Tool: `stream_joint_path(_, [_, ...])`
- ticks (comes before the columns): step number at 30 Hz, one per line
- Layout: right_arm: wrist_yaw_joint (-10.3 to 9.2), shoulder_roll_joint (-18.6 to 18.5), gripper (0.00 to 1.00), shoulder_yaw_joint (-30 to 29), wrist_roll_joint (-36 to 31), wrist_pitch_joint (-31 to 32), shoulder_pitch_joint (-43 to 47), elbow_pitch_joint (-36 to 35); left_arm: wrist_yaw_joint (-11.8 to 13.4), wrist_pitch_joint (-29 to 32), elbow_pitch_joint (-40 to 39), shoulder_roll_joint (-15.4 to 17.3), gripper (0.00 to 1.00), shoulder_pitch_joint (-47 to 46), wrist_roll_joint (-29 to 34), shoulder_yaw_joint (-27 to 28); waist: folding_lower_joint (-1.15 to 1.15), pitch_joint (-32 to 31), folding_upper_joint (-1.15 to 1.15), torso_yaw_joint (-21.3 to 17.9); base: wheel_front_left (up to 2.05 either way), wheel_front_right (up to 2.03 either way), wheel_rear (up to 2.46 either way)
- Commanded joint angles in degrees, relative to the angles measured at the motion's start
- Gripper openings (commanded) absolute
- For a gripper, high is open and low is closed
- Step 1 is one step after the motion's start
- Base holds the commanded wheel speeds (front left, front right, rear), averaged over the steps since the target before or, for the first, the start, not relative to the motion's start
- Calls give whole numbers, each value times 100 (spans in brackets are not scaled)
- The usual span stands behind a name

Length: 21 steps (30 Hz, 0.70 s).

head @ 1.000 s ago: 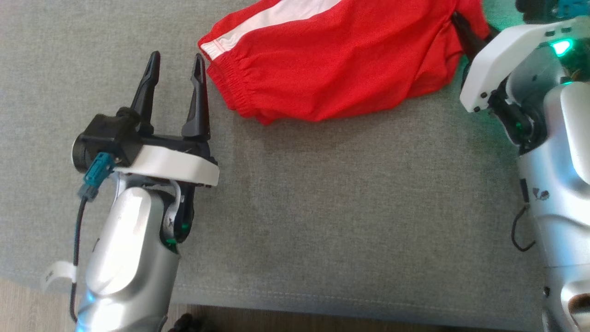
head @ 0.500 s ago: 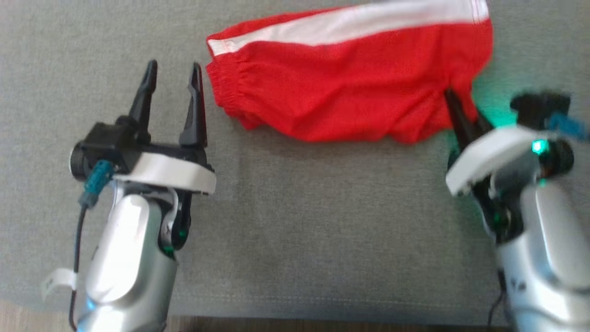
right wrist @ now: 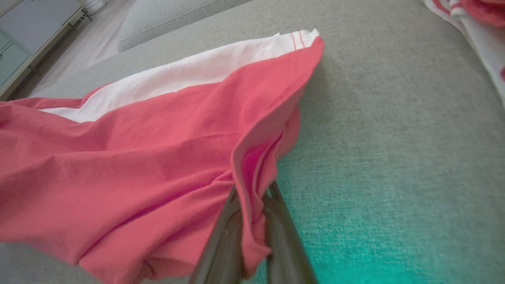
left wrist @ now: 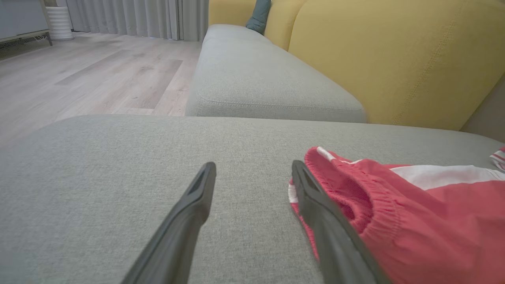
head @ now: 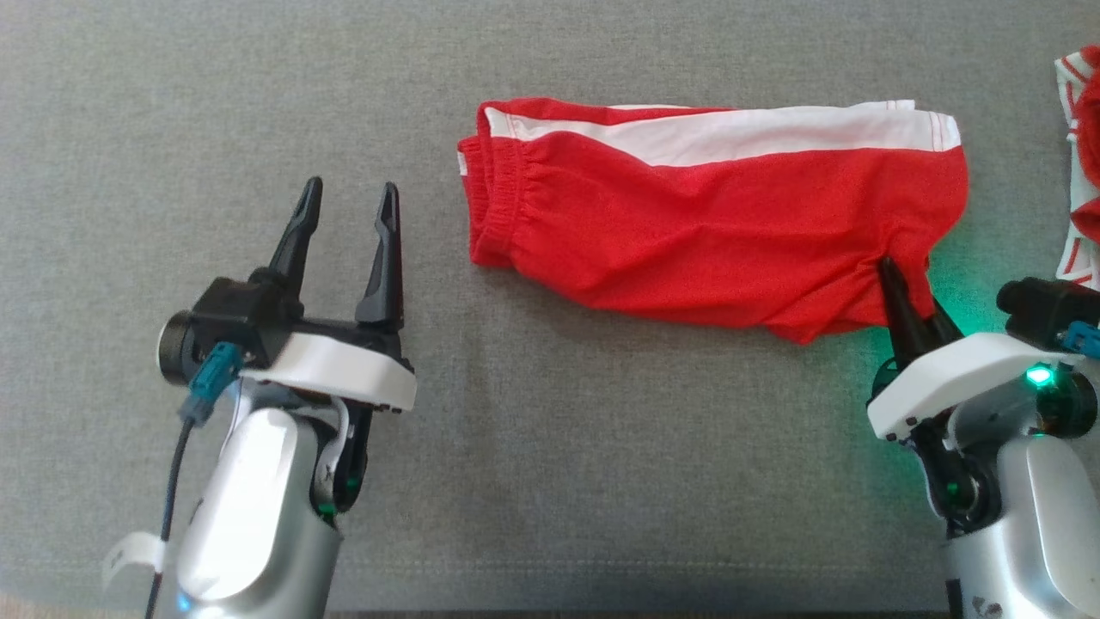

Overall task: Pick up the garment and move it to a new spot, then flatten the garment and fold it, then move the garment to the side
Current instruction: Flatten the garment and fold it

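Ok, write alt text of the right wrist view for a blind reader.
The right gripper has its jaws shut on an edge of the red shorts, which spread leftward with a white stripe over the grey sofa seat. Striped cloth lies at the top right.

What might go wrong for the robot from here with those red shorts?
1. The right tool pinches only a thin corner of the shorts; a pull may slip it free.
2. The left tool stands open near the waistband, holding nothing, so a one-sided pull may bunch the cloth.
3. Another striped garment lies close on the right and might get dragged along.
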Motion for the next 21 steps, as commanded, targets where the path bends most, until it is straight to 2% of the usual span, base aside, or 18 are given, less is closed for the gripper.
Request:
stream_joint_path(1, [-5,16,0,91,18,-56,-2,-159,-8,21,-175,107,100,-16,31,159,0,-30,0,15,0,0,0])
stream_joint_path(8, [-5,-74,0,358,-189,68,-344,-415,8,31,-164,106,100,13,18,79,0,-169,0,83,0,0,0])
stream_joint_path(15, [-5,-171,0,1521,-390,500,-1154,-817,28,24,-138,82,100,20,-44,-14,0,-289,0,225,0,0,0])
stream_joint_path(21, [-5,-30,0,2581,-102,635,-1575,-598,60,4,-112,50,100,-12,-120,-98,0,-298,0,455,0,0,0])
